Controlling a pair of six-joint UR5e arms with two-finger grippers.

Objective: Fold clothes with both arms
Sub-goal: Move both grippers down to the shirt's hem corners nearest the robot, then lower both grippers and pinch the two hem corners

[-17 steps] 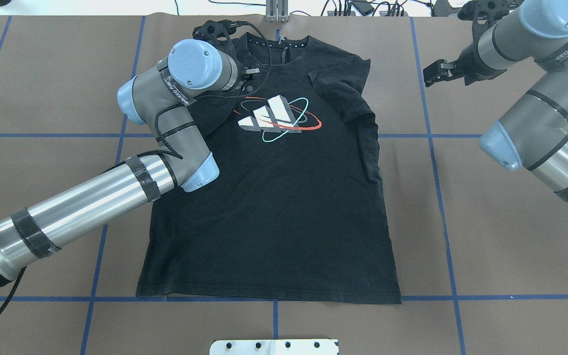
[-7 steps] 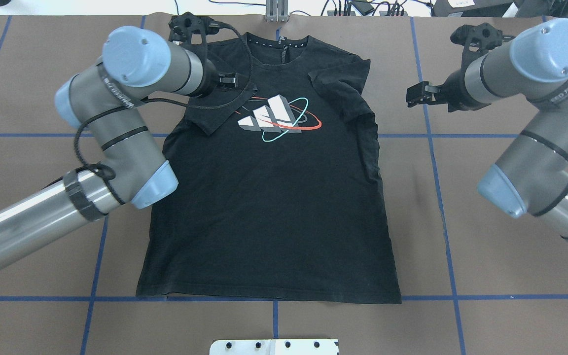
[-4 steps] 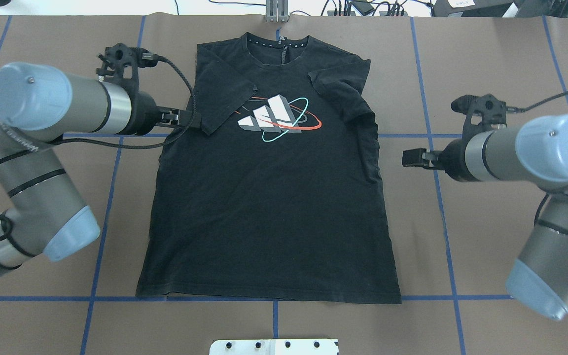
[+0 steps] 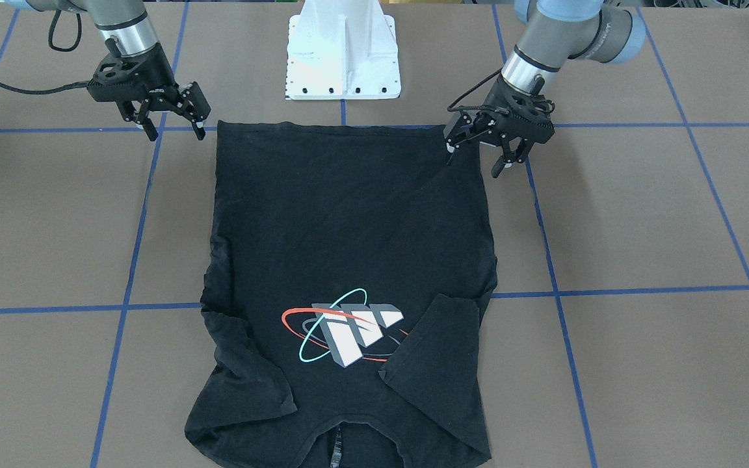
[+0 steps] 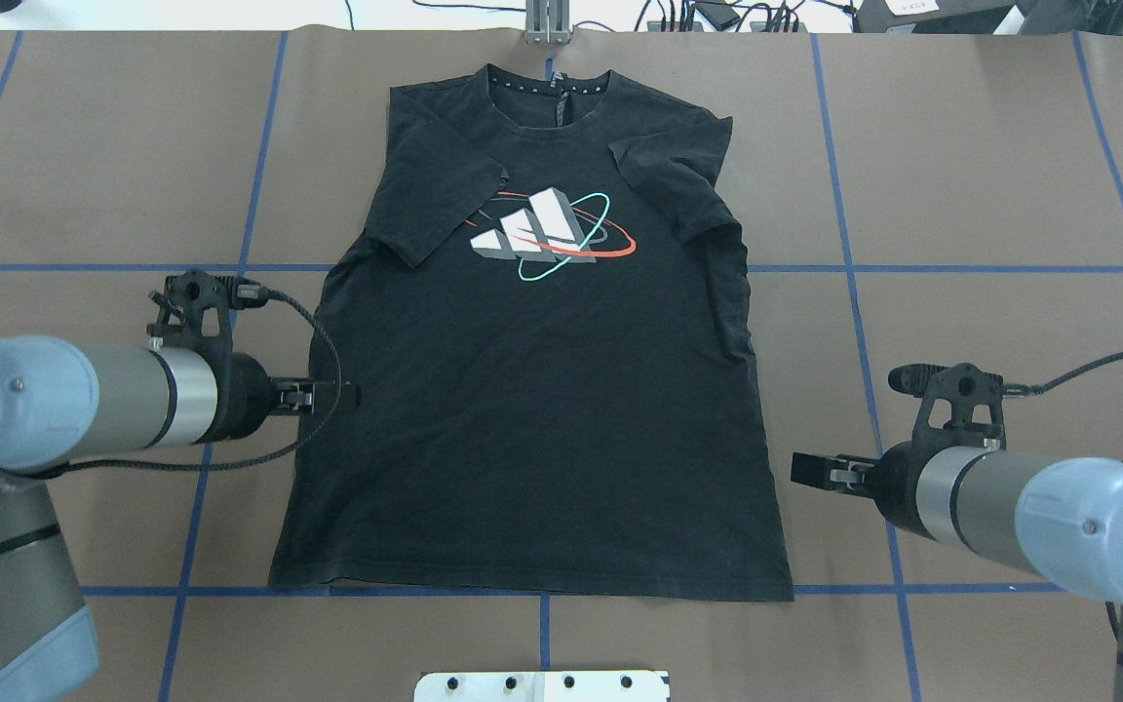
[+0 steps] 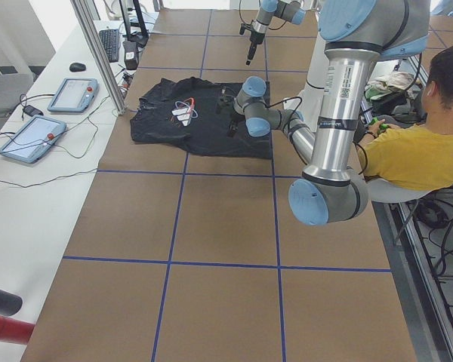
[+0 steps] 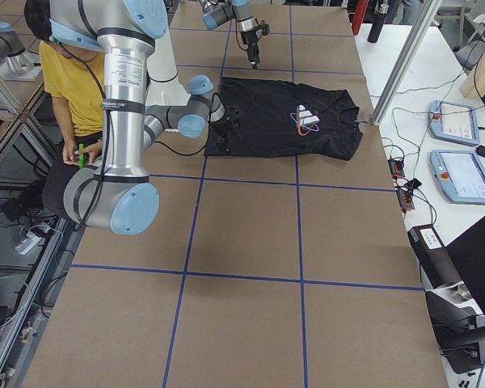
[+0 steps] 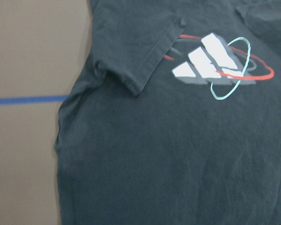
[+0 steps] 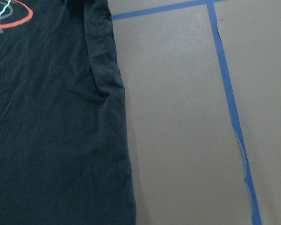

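A black T-shirt (image 5: 542,419) lies flat and face up on the brown table (image 5: 990,195), collar at the far edge from the robot and hem toward its base. Both short sleeves, 1 on the robot's left (image 5: 435,195) and 1 on its right (image 5: 678,185), are folded inward onto the chest, flanking the white block-letter graphic (image 5: 547,234) ringed in red and teal.

The 2 arms reach in from opposite sides toward the shirt's lower half. The left gripper (image 4: 474,159) stands with its jaws spread wide at the shirt's left side edge; in the front-facing view 1 fingertip sits over the black cloth and the other over bare table. The tips do not touch the fabric. The right gripper (image 4: 176,132), jaws also spread wide and holding nothing, hangs just beside the shirt's right side edge, over the table and not over the cloth.

Blue tape lines (image 5: 854,244) cross the tabletop.
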